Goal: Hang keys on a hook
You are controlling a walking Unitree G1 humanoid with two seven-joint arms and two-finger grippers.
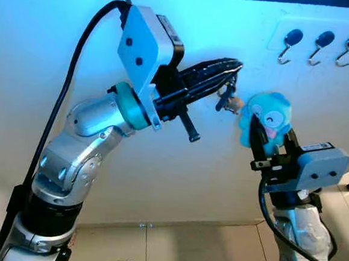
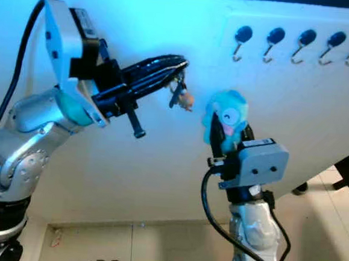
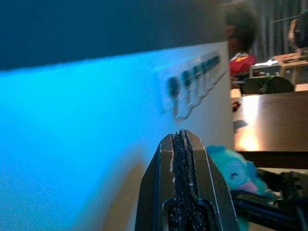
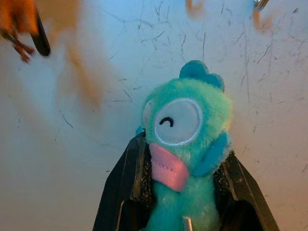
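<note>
A small bunch of keys [image 1: 226,100] dangles from the tips of my left gripper [image 1: 238,66], which is raised against the white wall and shut on the keys' ring. Just to its right, my right gripper [image 1: 272,142] is shut on a turquoise plush toy [image 1: 268,117] with a pink beak, held upright close to the wall. In the right wrist view the plush toy [image 4: 185,139] sits between the fingers [image 4: 127,168]. A row of several dark-knobbed metal hooks [image 2: 241,41] is on the wall, up and to the right of both grippers.
The white wall [image 1: 177,167] runs across the whole view and meets a tiled floor [image 1: 213,248] below. In the left wrist view a person [image 3: 240,33] sits beyond the wall's end, by a brown table [image 3: 274,120].
</note>
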